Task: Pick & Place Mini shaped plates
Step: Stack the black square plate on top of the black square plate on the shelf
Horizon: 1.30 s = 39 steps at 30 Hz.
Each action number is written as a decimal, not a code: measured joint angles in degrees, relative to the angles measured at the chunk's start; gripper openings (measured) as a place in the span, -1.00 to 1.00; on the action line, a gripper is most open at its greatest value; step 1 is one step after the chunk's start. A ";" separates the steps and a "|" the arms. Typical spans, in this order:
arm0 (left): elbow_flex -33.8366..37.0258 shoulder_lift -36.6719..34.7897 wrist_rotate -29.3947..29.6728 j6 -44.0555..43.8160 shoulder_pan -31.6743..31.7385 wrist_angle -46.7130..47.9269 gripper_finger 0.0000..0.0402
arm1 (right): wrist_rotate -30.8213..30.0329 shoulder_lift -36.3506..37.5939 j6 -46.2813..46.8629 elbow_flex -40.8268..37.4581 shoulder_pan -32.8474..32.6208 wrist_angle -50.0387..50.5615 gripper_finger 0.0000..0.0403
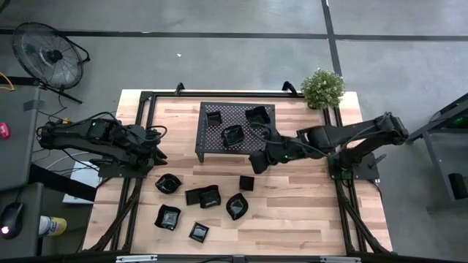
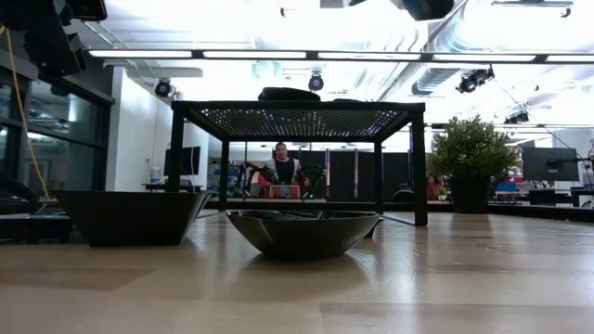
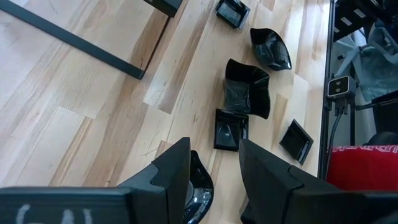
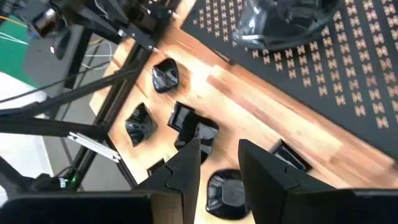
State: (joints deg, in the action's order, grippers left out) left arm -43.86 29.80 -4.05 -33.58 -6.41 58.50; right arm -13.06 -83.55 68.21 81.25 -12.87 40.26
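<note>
Three mini plates (image 1: 232, 135) sit on the mesh rack (image 1: 210, 142), with perhaps seven on the table (image 1: 292, 204).

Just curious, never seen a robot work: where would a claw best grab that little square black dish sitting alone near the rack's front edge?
Probably by its raised rim, from straight above. The small square dish sits flat on the table, apart from its neighbours, so one finger could go inside a wall and one outside. The right claw is closest.
</note>
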 joint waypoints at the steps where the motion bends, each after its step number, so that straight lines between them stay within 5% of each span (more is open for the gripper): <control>1: 0.00 0.00 0.03 0.00 0.01 0.00 -0.32 | -0.48 0.00 0.48 0.00 -0.64 0.68 -0.48; 22: 0.00 0.02 1.73 -1.38 -0.01 -3.53 -0.32 | -7.49 -0.01 11.58 -4.17 -11.13 10.59 -0.48; 39: 0.00 0.04 4.70 -3.27 0.00 -4.40 -0.32 | 0.07 -0.07 32.79 -31.87 -10.76 -24.40 -0.48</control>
State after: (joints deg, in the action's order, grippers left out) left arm -43.86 29.85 0.64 -36.85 -6.41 54.10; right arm -12.99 -83.61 101.00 49.38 -23.64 15.86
